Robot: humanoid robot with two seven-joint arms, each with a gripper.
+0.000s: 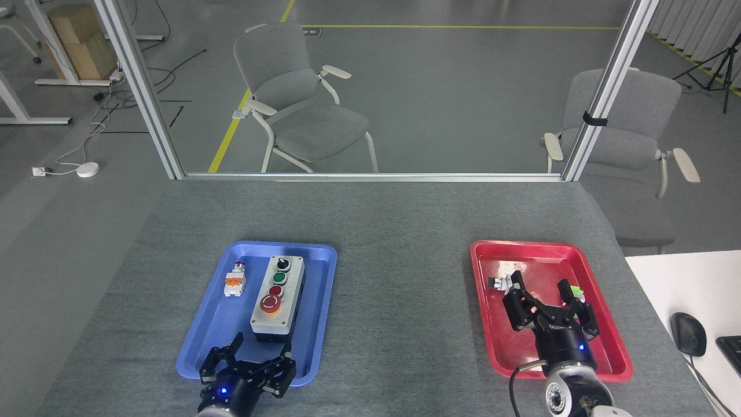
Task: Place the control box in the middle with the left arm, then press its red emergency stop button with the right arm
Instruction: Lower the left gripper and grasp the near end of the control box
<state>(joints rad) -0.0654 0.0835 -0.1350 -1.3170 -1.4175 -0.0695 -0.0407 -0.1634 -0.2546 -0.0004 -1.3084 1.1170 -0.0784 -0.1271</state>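
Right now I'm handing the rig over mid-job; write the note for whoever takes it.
Left hand: open, empty, at the near edge of the blue tray, just short of the control box.
Right hand: open, empty, above the red tray.
Control box: lying in the blue tray, beside a small white-and-orange switch; its red emergency stop button sits at the near end.
The middle: bare cloth between the trays.
Done: nothing yet.
Left: grasp the box with the left hand, set it in the middle, then press the emergency stop with the right hand.
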